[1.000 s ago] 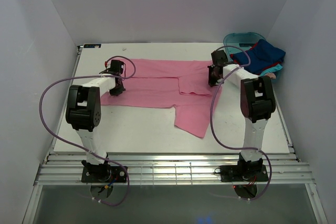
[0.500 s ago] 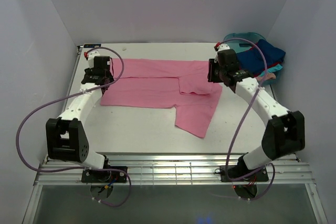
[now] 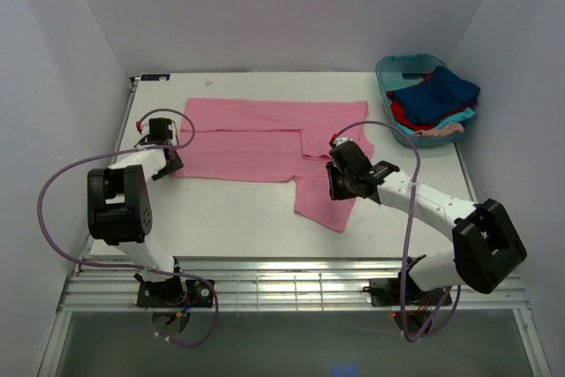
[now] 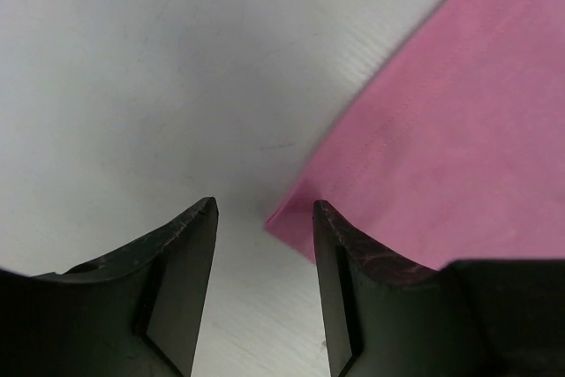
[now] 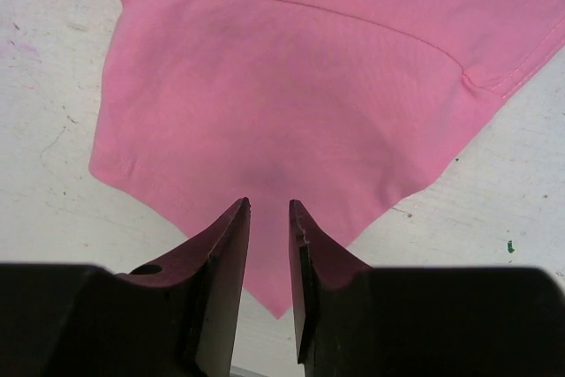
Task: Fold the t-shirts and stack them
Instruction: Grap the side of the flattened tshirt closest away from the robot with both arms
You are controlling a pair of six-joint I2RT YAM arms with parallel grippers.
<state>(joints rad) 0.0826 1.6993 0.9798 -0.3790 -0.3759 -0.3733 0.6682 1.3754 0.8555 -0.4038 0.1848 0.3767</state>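
A pink t-shirt [image 3: 256, 139] lies flat across the table, folded lengthwise, with one sleeve [image 3: 328, 205] pointing toward the near edge. My left gripper [image 3: 168, 163] is open at the shirt's near-left corner. In the left wrist view that corner [image 4: 287, 215] lies between the fingertips of the left gripper [image 4: 265, 209], untouched. My right gripper [image 3: 340, 187] hovers over the sleeve. In the right wrist view the right gripper [image 5: 269, 207] has a narrow gap with nothing in it, above the pink cloth [image 5: 291, 86]. More t-shirts, dark blue [image 3: 441, 90], red, turquoise and pale pink, are piled in the tub.
A teal plastic tub [image 3: 397, 66] stands at the far right corner with the shirt pile spilling over its rim. White walls close in the table [image 3: 229, 214] on three sides. Purple cables loop from both arms.
Both grippers were shut at the shirt's far part; they have opened and moved nearer. The left went to the near-left corner and the right to the sleeve, its jaws narrowing again.
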